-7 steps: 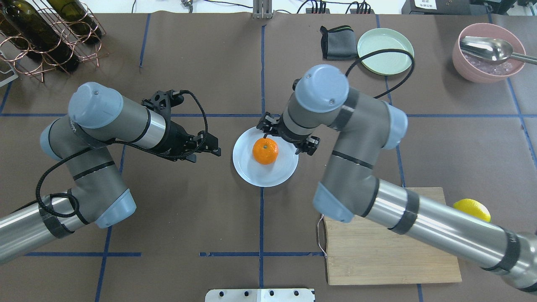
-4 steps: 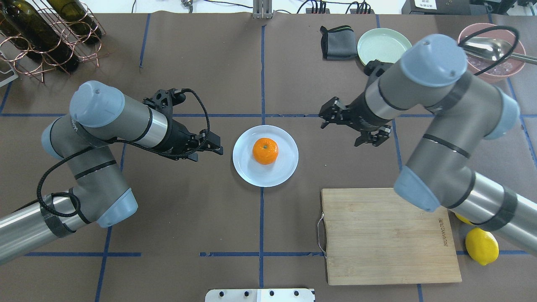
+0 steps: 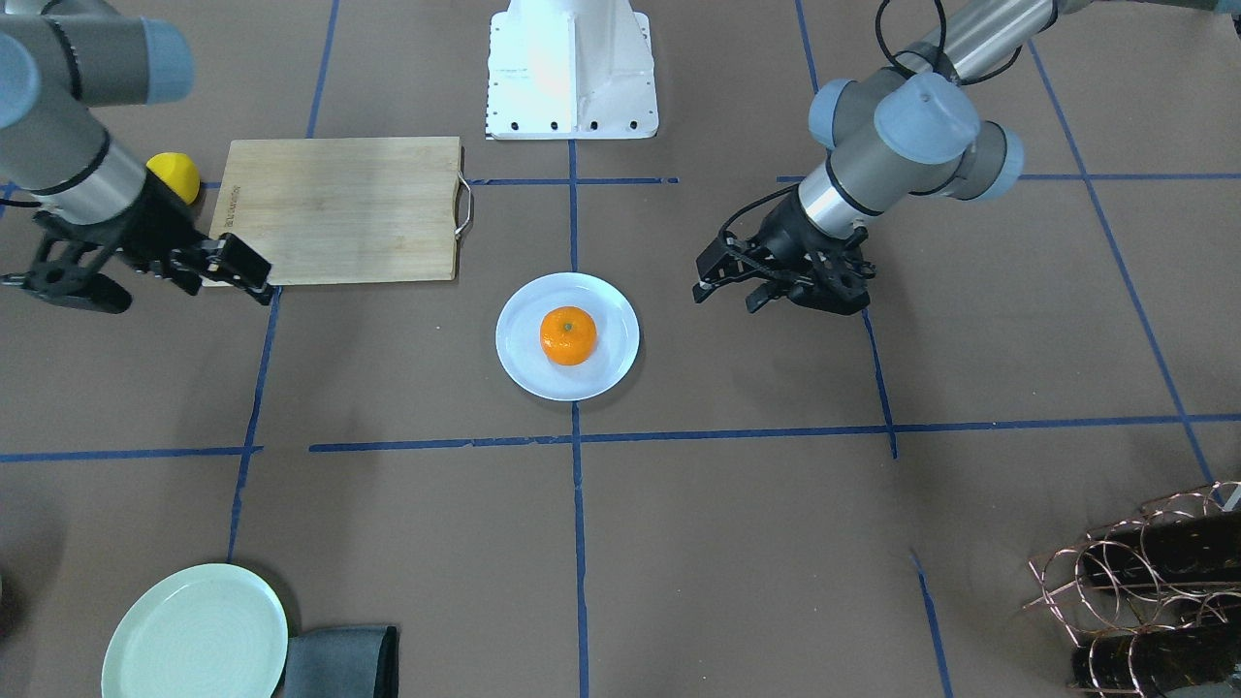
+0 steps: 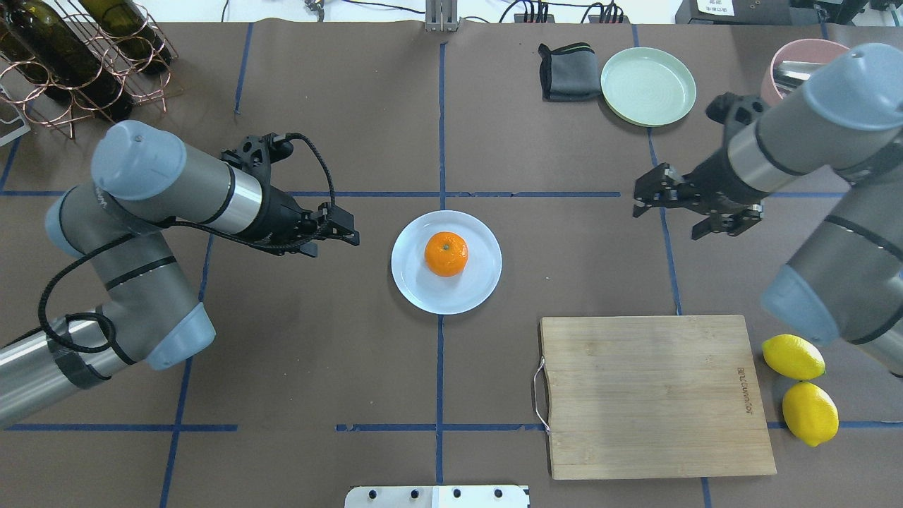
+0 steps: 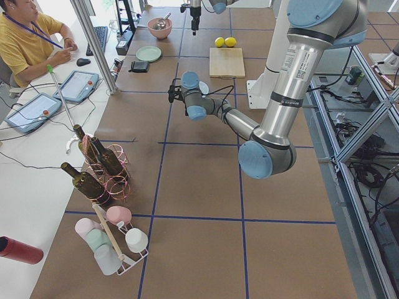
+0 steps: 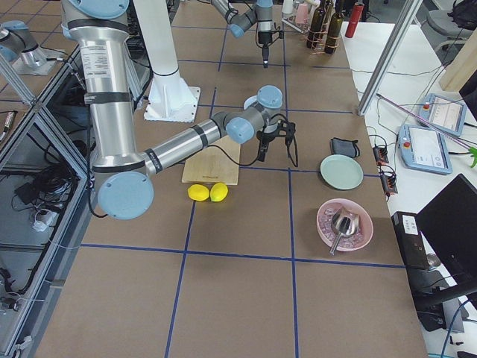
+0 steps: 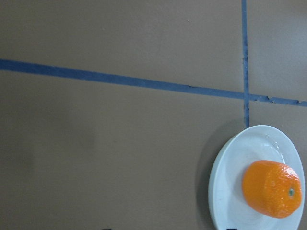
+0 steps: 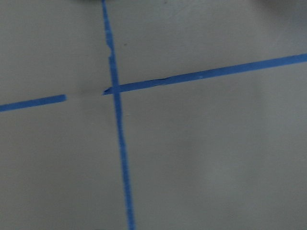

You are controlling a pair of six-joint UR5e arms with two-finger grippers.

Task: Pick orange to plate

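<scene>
The orange (image 4: 446,254) lies on the white plate (image 4: 423,289) at the table's middle, stem dot up, touched by nothing. The front-facing view shows the orange (image 3: 568,335) centred on the plate (image 3: 528,364). My left gripper (image 4: 337,240) hovers open and empty just left of the plate, its fingers pointing at it. Its wrist view catches the plate (image 7: 225,187) and orange (image 7: 271,189) at the lower right. My right gripper (image 4: 667,219) hangs open and empty well to the plate's right, above a blue tape crossing; it appears as the right gripper (image 3: 179,281) at that view's left.
A wooden cutting board (image 4: 652,395) lies front right with two lemons (image 4: 794,356) beside it. A pale green plate (image 4: 647,86) and dark cloth (image 4: 568,72) sit at the back right; a pink bowl (image 4: 783,56) is partly behind my right arm. A bottle rack (image 4: 77,56) stands back left.
My right arm swung away from over the plate, far to the right, leaving the orange on the plate. My left gripper drew back slightly to the left.
</scene>
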